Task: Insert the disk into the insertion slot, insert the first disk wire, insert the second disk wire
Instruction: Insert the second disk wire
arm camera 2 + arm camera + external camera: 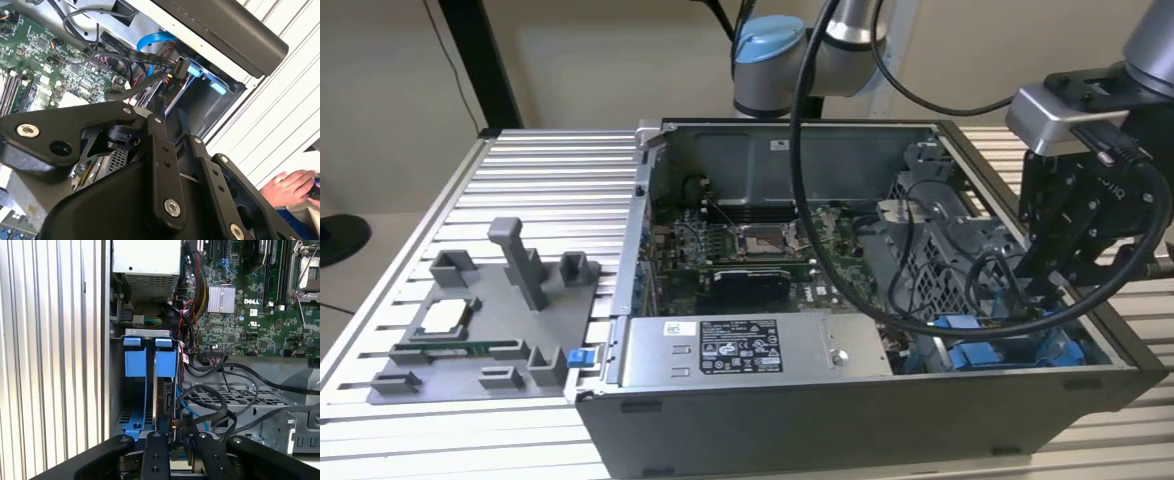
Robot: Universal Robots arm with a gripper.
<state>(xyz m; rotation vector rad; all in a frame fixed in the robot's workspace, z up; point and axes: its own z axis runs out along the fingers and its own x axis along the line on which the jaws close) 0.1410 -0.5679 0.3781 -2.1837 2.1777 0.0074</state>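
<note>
The insertion slot [135,362] is a grey metal bay with bright blue rails at the front corner of the open computer case [854,400]. In the exterior view its blue parts [974,355] show at the right. The disk [165,390] stands edge-on in the bay under a blue carrier tab [166,362]. A blue flat wire [150,42] and a black bundle with a red strand [142,85] run to plugs at the disk's edge [180,70]. My gripper [175,435] hangs just above that edge, reaching down into the case [1041,295]; in the second wrist view, my gripper [170,111] is a short way from the plugs.
The grey labelled power-supply box [734,350] lies along the case front, the green motherboard [747,250] behind it. Loose black cables [220,400] cross a perforated cage beside the bay. A grey moulded parts tray [480,330] sits on the ribbed table at the exterior view's left. A person's hand [290,187] rests outside the case.
</note>
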